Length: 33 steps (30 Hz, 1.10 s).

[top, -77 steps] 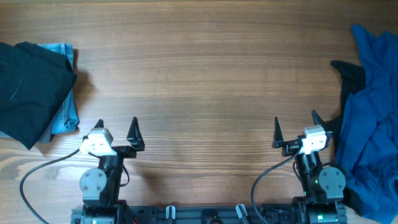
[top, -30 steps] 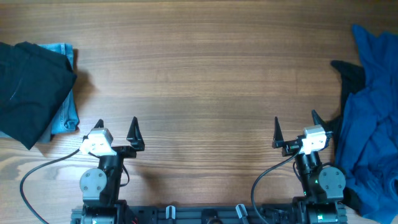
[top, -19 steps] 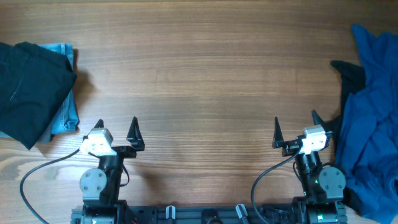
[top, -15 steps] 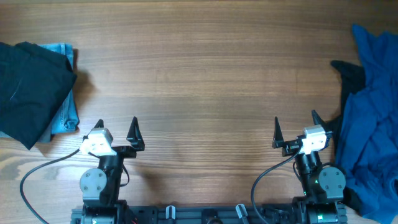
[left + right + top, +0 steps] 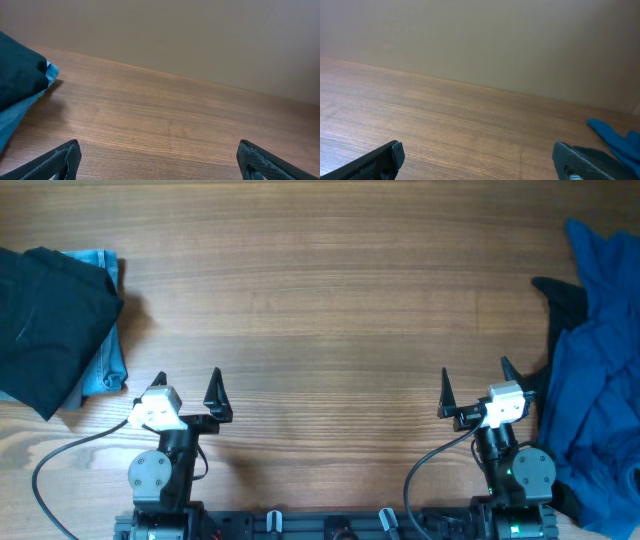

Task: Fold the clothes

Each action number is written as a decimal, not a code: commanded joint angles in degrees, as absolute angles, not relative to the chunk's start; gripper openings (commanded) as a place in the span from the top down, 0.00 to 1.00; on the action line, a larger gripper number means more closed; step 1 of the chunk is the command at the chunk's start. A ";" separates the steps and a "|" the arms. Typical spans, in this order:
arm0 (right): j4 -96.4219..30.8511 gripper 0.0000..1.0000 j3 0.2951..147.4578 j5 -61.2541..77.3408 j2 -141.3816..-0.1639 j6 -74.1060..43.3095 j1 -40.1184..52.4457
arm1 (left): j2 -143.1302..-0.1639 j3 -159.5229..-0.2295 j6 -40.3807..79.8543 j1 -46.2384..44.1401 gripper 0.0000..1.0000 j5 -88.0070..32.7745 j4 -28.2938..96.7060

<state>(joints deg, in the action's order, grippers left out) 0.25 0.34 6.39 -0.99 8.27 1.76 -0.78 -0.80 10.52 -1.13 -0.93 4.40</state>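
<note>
A crumpled teal-blue shirt (image 5: 598,390) lies heaped at the table's right edge, with a black garment (image 5: 565,298) poking out from under it. At the left edge sits a folded black garment (image 5: 45,325) on top of a light-blue denim piece (image 5: 108,355). My left gripper (image 5: 188,388) rests open near the front edge, right of that stack, with nothing between its fingers. My right gripper (image 5: 474,384) is open and holds nothing, just left of the blue shirt. The left wrist view catches the stack's corner (image 5: 20,90); the right wrist view shows a tip of the shirt (image 5: 615,136).
The wooden table (image 5: 330,300) stretches between the two piles. A beige wall (image 5: 200,35) stands behind its far edge. The arm bases and cables (image 5: 60,455) sit along the front edge.
</note>
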 commanded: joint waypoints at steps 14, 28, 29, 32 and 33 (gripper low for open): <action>0.75 0.00 0.32 7.73 -0.75 3.70 1.41 | -0.38 -0.32 12.69 -1.39 0.00 -2.98 3.20; -10.98 0.00 12.40 4.97 -11.31 0.67 1.41 | -3.51 -8.67 15.49 -1.39 0.00 -5.10 9.37; -11.75 0.00 13.78 4.29 -12.99 -0.10 1.41 | -4.60 -9.89 15.49 -1.39 0.00 -5.10 10.37; -14.06 0.00 19.33 3.81 -20.43 -0.47 1.41 | -8.84 -14.46 15.46 -1.39 0.00 -5.10 13.96; -14.76 0.00 20.82 3.81 -22.37 -0.62 1.41 | -10.50 -16.12 15.46 -1.39 0.00 -5.10 15.11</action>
<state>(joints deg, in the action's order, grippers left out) -13.19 14.83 5.48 -15.97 1.15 1.76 -6.24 -10.70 14.74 -1.13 -4.40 13.15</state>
